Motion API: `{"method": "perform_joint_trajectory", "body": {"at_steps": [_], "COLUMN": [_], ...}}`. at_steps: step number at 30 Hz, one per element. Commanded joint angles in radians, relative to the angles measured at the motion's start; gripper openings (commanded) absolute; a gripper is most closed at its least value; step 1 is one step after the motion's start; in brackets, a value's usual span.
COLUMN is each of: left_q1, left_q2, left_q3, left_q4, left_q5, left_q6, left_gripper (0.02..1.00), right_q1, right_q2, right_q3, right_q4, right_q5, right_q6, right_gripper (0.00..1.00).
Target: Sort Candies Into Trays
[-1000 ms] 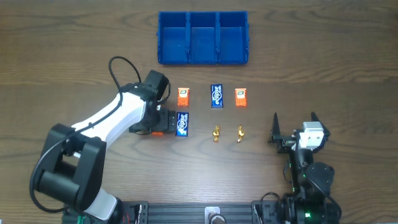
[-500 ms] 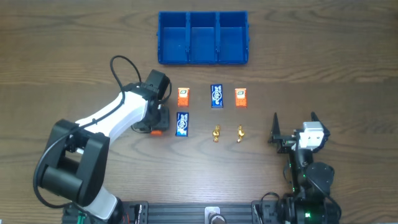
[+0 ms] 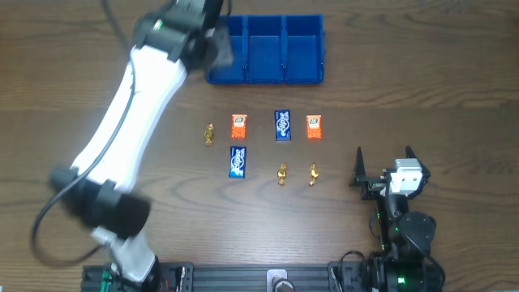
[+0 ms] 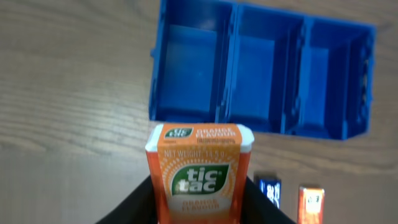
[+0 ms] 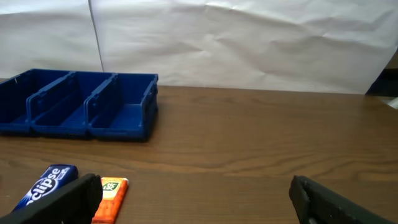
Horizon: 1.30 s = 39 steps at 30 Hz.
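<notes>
Grips an orange box [image 4: 200, 173] in the left claw [image 4: 200, 210], upright, label to the wrist camera, one finger on each side. Hangs lifted above the desk [image 3: 422, 89] by the left end of the blue tray [image 3: 265, 79]. Seen from the wrist, sits just short of the tray's near wall, facing an end compartment and inside none of the three. Between box and wall, bare wood. Left arm [image 3: 134, 105] stretched up the desk's left side, overlapping the tray's left corner in the top view.

Below the tray and apart from it, two rows of candies on the desk. Nearer the tray, left to right: gold candy [image 3: 210, 134], second orange box [image 3: 238, 126], blue pack [image 3: 282, 125], third orange box [image 3: 315, 126]. Nearer the arm bases: second blue pack [image 3: 237, 161] right under the second orange box, then mid gold candy [image 3: 281, 173] and right gold candy [image 3: 313, 172] side by side. None touching another.

At the desk's right, low by its base, right claw [image 3: 383, 165] spread wide and gripping nothing. Ahead of it in its wrist view: blue pack and third orange box lying side by side, tray farther back, white backdrop [image 5: 249, 43] behind the desk.
</notes>
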Motion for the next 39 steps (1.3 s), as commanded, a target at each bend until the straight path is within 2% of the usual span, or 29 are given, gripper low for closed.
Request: {"method": "perform_joint_trajectory", "body": {"at_steps": [1,9,12,13,14,16,19,23,25,28,33,39], "left_q1": [0.035,0.055,0.067,0.072,0.072,0.061,0.009,-0.079,-0.101,-0.127,-0.139,-0.137], "left_q2": [0.332,0.496,0.496,0.496,0.49,0.462,0.28,-0.033,-0.105,-0.076,0.06,0.105], "left_q3": [0.382,0.457,0.457,0.457,0.456,0.449,0.278,-0.183,-0.436,-0.631,-0.702,-0.702], "left_q4": [-0.085,-0.023,0.002,0.008,0.008,0.002,0.042,0.173,0.257,0.371,0.456,0.459], "left_q5": [0.011,0.011,-0.008,-0.008,-0.01,-0.032,-0.098,-0.092,-0.003,0.047,0.102,0.105], "left_q6": [0.063,0.114,0.114,0.114,0.114,0.114,0.102,-0.001,-0.057,-0.079,-0.086,-0.086], "left_gripper": [0.24,0.261,0.413,0.52,0.575,0.645,0.709,0.748,0.759,0.75,0.741,0.713], "right_q1": [0.0,0.0,0.0,0.0,0.0,0.0,0.0,0.0,0.0,0.0,0.0,0.0], "right_q2": [-0.005,-0.005,-0.005,-0.005,-0.005,-0.005,-0.005,-0.005,-0.005,-0.005,-0.005,-0.005], "right_q3": [-0.002,-0.002,-0.002,-0.002,-0.002,-0.002,-0.002,-0.002,-0.002,-0.002,-0.002,-0.002], "right_q4": [-0.006,-0.006,-0.006,-0.006,-0.006,-0.006,-0.006,-0.006,-0.006,-0.006,-0.006,-0.006], "right_q5": [0.002,0.002,0.002,0.001,0.001,0.002,0.002,0.001,0.001,0.001,0.002,0.002], "right_q6": [-0.008,-0.008,-0.008,-0.008,-0.008,-0.008,-0.008,-0.008,-0.008,-0.008,-0.008,-0.008], "right_gripper": [0.998,0.998,0.998,0.998,0.998,0.998,0.998,0.998,0.998,0.998,0.998,0.998]}}
